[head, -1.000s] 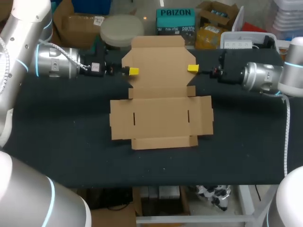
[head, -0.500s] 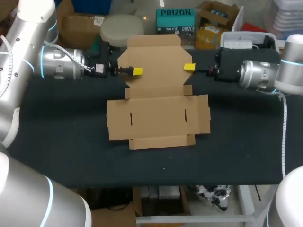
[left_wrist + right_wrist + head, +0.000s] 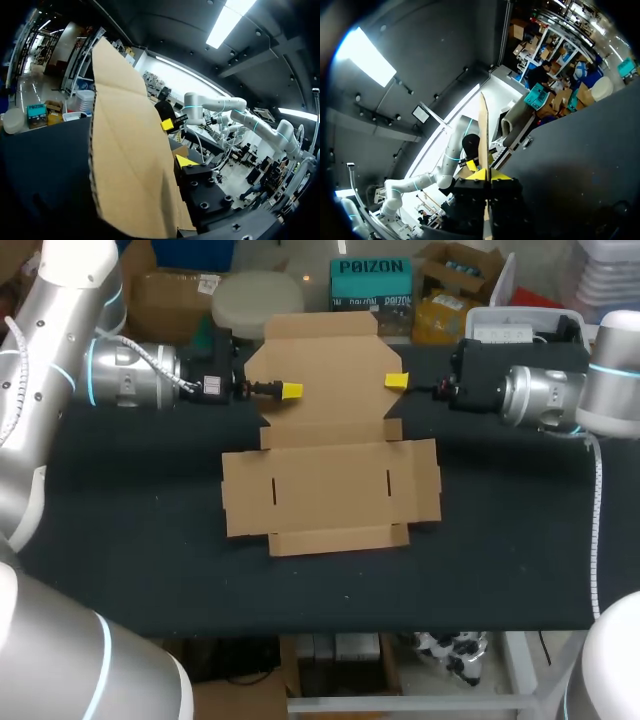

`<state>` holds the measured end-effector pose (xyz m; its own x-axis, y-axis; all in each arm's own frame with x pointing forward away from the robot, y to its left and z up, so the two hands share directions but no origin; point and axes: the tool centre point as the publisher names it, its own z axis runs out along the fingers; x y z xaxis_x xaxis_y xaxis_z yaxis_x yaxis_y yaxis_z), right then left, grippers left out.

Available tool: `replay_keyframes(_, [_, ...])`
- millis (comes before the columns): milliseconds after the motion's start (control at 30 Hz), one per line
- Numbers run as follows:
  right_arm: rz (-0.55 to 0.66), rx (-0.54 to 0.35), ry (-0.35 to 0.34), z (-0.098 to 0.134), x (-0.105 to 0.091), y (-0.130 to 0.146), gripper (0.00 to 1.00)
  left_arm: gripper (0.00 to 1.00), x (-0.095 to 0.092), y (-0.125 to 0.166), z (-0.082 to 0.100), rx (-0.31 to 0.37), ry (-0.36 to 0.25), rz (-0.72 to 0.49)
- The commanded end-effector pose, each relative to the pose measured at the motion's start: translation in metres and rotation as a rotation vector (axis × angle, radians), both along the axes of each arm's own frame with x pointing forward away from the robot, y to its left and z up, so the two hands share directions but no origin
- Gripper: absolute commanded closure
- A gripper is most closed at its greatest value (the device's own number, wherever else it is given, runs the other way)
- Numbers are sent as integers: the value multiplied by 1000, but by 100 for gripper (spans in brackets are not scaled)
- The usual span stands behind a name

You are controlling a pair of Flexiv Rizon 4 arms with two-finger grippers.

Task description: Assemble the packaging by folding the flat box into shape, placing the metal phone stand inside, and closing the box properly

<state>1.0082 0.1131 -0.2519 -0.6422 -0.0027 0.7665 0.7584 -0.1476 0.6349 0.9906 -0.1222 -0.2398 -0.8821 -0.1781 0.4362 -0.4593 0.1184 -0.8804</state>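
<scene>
The box [image 3: 130,150] stands close beside our left gripper [image 3: 181,162] and blocks the worktop [image 3: 45,150] near the middle of the view; the box's lower edge is lost in the rim. At our right gripper [image 3: 483,174] we see the box only edge-on, pinched between both tips, its faces hidden. From above, our left arm [image 3: 50,380] and right arm [image 3: 610,390] run off the sides.

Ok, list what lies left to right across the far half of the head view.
left arm → left gripper → box → right gripper → right arm
</scene>
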Motion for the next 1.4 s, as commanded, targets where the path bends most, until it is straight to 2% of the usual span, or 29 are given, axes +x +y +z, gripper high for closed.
replay_keyframes(33, [4,5,0,0,1,1,100,69,6,1,-3,-14,3,-24])
replay_keyframes(167, [4,9,-2,0,0,1,100,75,6,0,-4,-19,4,-24])
replay_keyframes(300, [4,12,-4,0,-1,1,100,89,6,1,-3,-22,4,-23])
replay_keyframes(467, [4,15,-5,0,-2,1,100,87,6,2,-2,-39,-5,-26])
replay_keyframes(567, [3,17,-3,0,-2,1,100,92,6,2,-2,-44,-6,-26])
replay_keyframes(633, [4,18,-2,0,-2,1,100,100,6,1,-3,-48,-6,-26])
replay_keyframes(867, [6,17,-3,2,-3,2,100,100,7,1,-3,-44,-11,-34])
replay_keyframes(933, [9,12,0,3,-2,2,64,100,7,2,-3,-44,-13,-36])
replay_keyframes(967, [9,10,1,4,-2,1,52,100,8,3,-3,-43,-14,-36])
replay_keyframes(1000, [4,6,0,5,-2,-1,15,100,8,4,-4,-43,-15,-35])
replay_keyframes(1033, [-1,3,-1,6,-3,-3,4,100,8,4,-4,-43,-15,-35])
replay_keyframes(1100, [-16,-6,-7,8,-4,-7,3,100,9,7,-4,-41,-15,-33])
replay_keyframes(1400, [-87,-80,-32,18,-16,-32,9,100,13,12,-1,-45,-22,-35])
